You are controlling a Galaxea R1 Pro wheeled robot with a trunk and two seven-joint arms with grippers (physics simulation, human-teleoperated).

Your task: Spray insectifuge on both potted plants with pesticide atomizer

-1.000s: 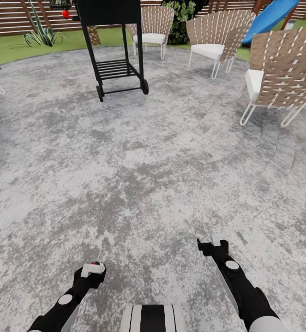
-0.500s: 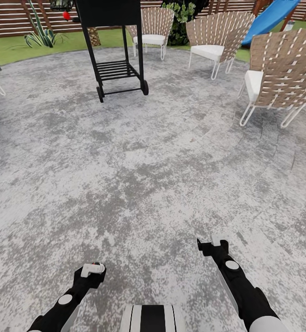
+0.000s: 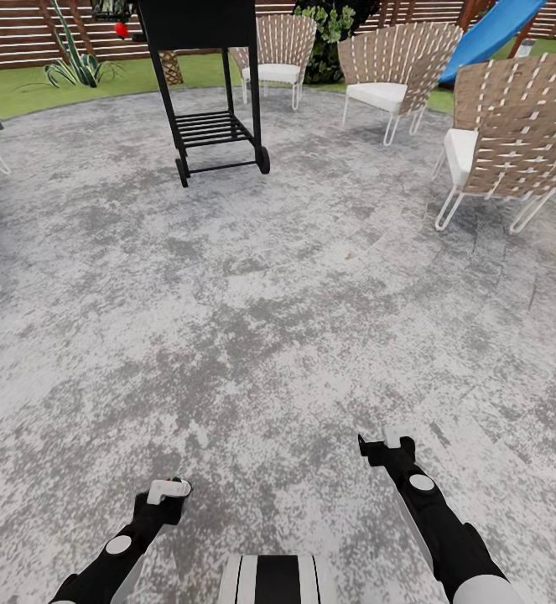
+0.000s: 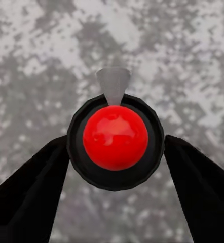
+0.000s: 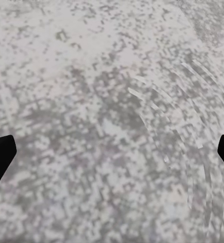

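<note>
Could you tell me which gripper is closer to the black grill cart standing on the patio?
Left. The left gripper sits low, almost straight below the grill cart, while the right gripper lies farther off to the side.

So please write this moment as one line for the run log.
left hand: shut on spray bottle | right hand: open, empty | ground: grey patio | ahead: black cart
</note>
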